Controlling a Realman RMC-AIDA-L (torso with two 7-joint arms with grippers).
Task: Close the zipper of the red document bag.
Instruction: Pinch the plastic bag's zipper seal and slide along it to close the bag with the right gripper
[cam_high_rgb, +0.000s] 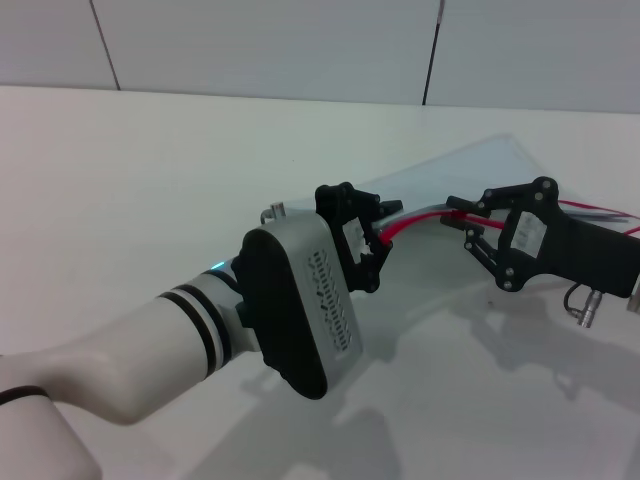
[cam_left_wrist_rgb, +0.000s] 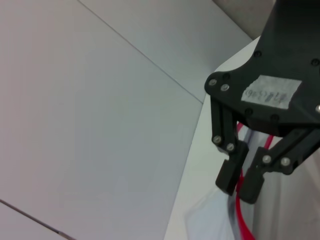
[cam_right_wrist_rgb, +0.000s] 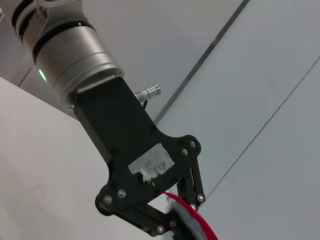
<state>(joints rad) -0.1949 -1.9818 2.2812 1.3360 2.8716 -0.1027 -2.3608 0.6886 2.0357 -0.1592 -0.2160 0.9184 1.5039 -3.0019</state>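
My L gripper (cam_high_rgb: 377, 243) is pinched shut on the zipper (cam_high_rgb: 415, 221) at the near-left end of the bag (cam_high_rgb: 480, 170), lifted off the table (cam_high_rgb: 130, 190). My R gripper (cam_high_rgb: 462, 222) is closed on the same red strip a bit further along, fingers (cam_left_wrist_rgb: 231, 170) nearly together w/ red running between them. The zipper stretches between both grippers, bowed slightly. The bag is pale, translucent, lies flat behind them toward the far right of the table, red edge facing me. Slider not visible, can't tell where it sits.
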